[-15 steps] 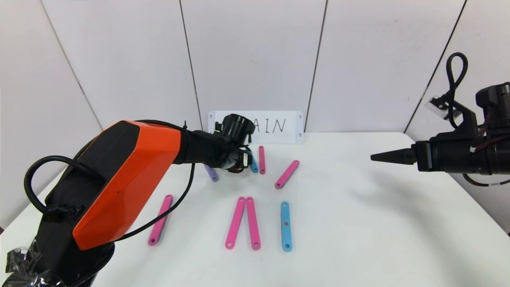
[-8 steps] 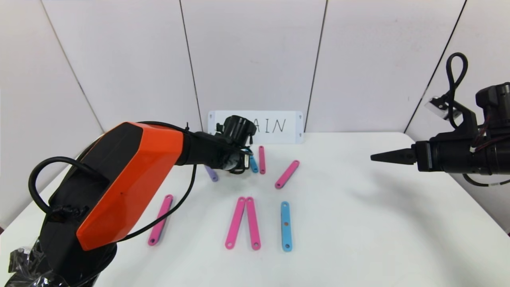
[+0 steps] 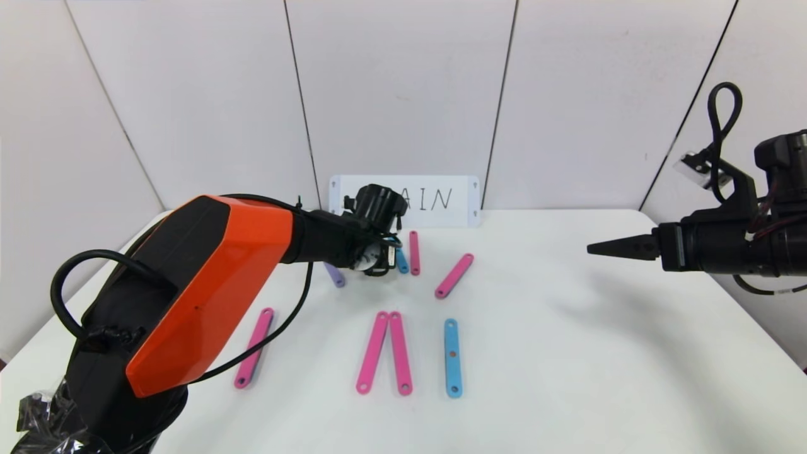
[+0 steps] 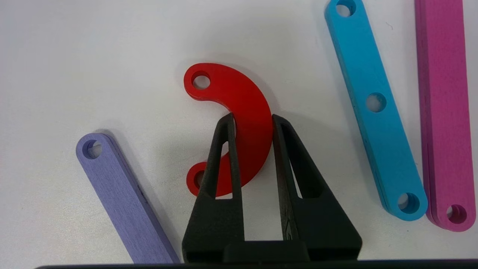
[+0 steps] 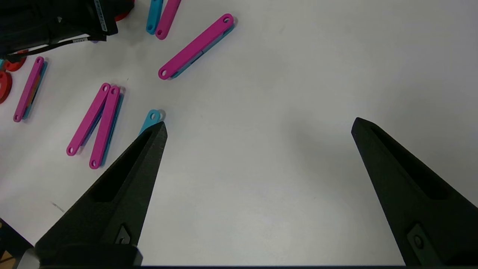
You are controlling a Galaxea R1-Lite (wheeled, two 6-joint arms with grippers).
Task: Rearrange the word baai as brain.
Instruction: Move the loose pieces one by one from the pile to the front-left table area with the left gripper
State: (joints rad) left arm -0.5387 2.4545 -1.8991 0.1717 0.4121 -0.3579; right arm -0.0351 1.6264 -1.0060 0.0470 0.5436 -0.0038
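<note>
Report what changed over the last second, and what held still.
The left gripper, at the far strips near the card, shut on the red curve; its arm sank slightly in the head view. Unchanged: the right gripper hangs open over the table's right side, and the pink pair and blue strip lie as before.

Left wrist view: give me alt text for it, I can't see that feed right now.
The left gripper is shut on the middle of a red C-shaped curve lying flat on the white table. A purple strip lies to one side of it, and a blue strip and a pink strip lie side by side on the other.
</note>
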